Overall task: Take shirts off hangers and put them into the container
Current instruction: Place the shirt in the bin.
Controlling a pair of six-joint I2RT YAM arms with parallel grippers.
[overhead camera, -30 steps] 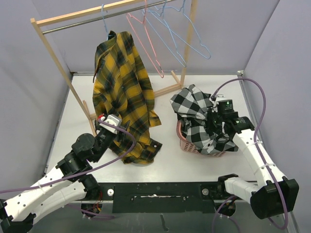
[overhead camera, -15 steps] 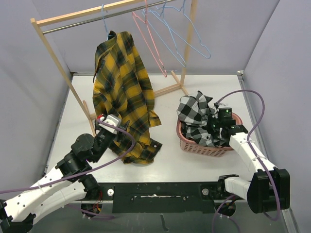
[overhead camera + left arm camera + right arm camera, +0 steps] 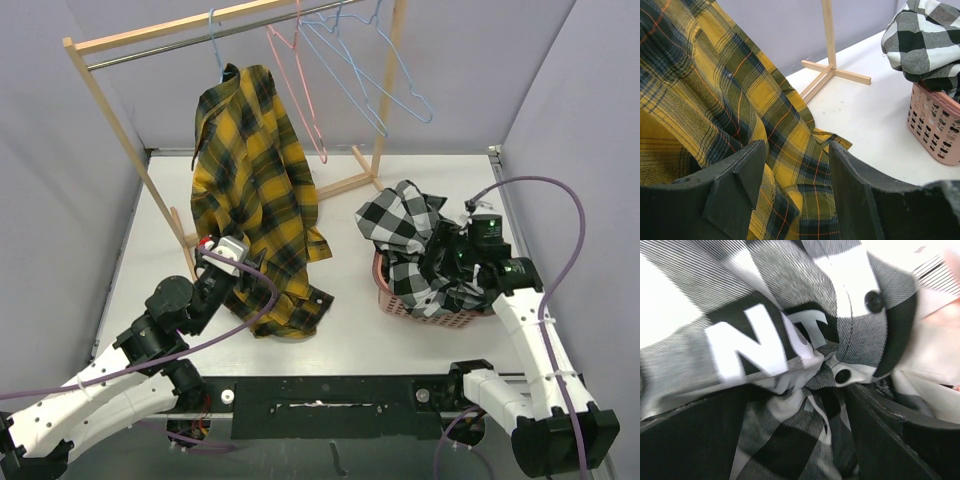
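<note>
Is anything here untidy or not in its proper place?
The black-and-white check shirt is partly inside the pink basket: it heaps above the rim and spills over the left side. The yellow plaid shirt hangs askew on its hanger, its hem lying on the table.

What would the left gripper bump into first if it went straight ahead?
The yellow-and-black plaid shirt. In the left wrist view its cloth hangs right in front of the left gripper and fills the gap between the open jaws. I can't tell for sure how close the cloth is.
</note>
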